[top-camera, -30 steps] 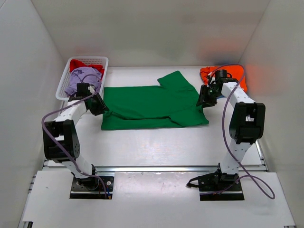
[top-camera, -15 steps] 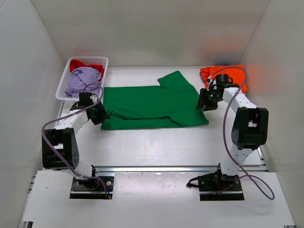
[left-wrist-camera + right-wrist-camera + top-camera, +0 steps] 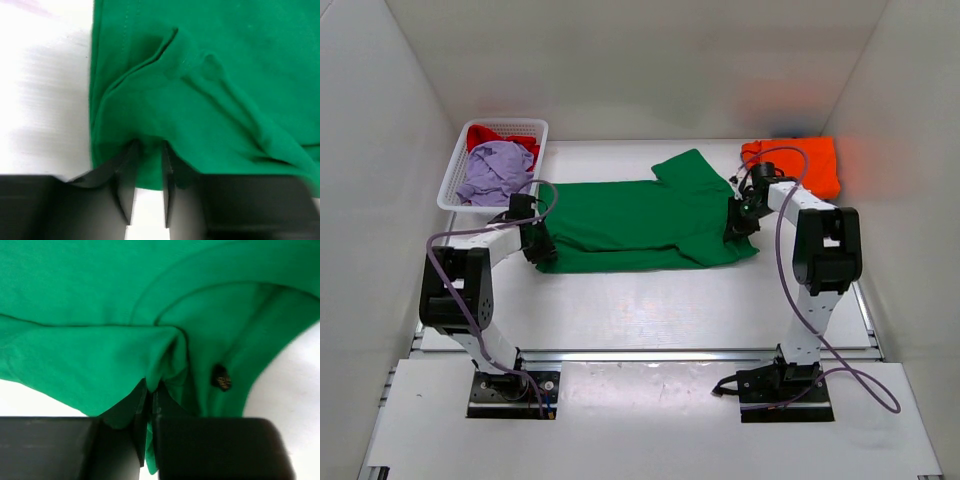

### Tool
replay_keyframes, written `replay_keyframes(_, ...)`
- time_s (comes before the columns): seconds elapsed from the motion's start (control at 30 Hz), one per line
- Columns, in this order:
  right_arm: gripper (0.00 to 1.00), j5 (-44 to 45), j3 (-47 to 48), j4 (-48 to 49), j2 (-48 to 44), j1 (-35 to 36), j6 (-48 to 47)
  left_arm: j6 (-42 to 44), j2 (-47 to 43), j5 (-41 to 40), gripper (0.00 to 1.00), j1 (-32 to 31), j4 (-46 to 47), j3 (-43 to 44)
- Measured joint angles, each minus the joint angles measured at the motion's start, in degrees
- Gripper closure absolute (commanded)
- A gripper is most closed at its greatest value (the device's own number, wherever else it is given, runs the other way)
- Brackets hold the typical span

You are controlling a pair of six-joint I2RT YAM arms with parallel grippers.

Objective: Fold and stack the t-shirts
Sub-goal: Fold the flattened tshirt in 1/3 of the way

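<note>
The green shirt is lying spread across the middle of the table. The right gripper is pinching a fold at its right edge, clenched tight on the cloth. The left gripper is straddling the left hem, cloth sitting in a narrow gap; I cannot tell if it is gripping. An orange shirt is lying at the far right. A lavender shirt and a red shirt are sitting in the basket.

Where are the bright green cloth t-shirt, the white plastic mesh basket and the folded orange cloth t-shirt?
bright green cloth t-shirt (image 3: 630,215): overhead view, middle of its body.
white plastic mesh basket (image 3: 449,175): overhead view, its left wall.
folded orange cloth t-shirt (image 3: 812,160): overhead view, its flat top.
</note>
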Motion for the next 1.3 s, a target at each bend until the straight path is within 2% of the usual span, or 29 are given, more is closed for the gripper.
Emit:
replay_keyframes(0.07,1.00,-0.02,0.33,-0.02,-0.24,0.70,-0.20,0.50,0.37,-0.94,0.90,-0.39,-0.35,0.26)
replay_keyframes(0.13,1.00,-0.17,0.61,0.02,-0.79,1.14,-0.20,0.85,0.39,-1.07,0.96,-0.28,-0.83,0.26)
replay_keyframes(0.27,1.00,-0.66,1.33,-0.35,-2.82,1.36,-0.13,1.16,-0.04,-1.14,0.90,0.02,-2.29,0.35)
replay_keyframes(0.4,1.00,-1.38,2.62,-0.31,-4.90,0.83,0.09,1.60,-2.16,-1.22,0.88,0.02,-4.92,0.35)
replay_keyframes(0.43,1.00,-1.57,2.64,-0.28,-5.29,0.59,0.11,1.66,-2.95,-1.22,0.86,0.02,-5.35,0.35)
replay_keyframes(0.5,1.00,-1.75,2.64,-0.28,-6.01,0.22,0.28,2.10,-5.16,-1.14,0.71,0.28,-5.95,0.20)
replay_keyframes(0.63,1.00,-2.05,2.32,0.07,-6.64,0.20,0.68,2.45,-8.83,-0.96,0.66,1.14,-6.27,-0.74)
replay_keyframes(0.7,1.00,-2.23,1.81,0.24,-6.84,0.24,0.74,2.47,-9.38,-0.94,0.58,1.40,-6.25,-1.18)
replay_keyframes(0.77,1.00,-2.56,1.07,0.52,-6.95,0.24,0.92,2.64,-9.18,-0.96,0.54,1.51,-6.71,-1.20)
replay_keyframes(1.1,1.00,-3.48,0.04,1.05,-6.95,-0.07,0.92,4.00,-5.05,-2.95,0.61,2.29,-5.90,0.33)
replay_keyframes(1.3,1.00,-3.65,-0.28,1.20,-6.95,-0.44,0.94,4.59,-1.18,-4.44,0.57,2.47,-4.33,2.62)
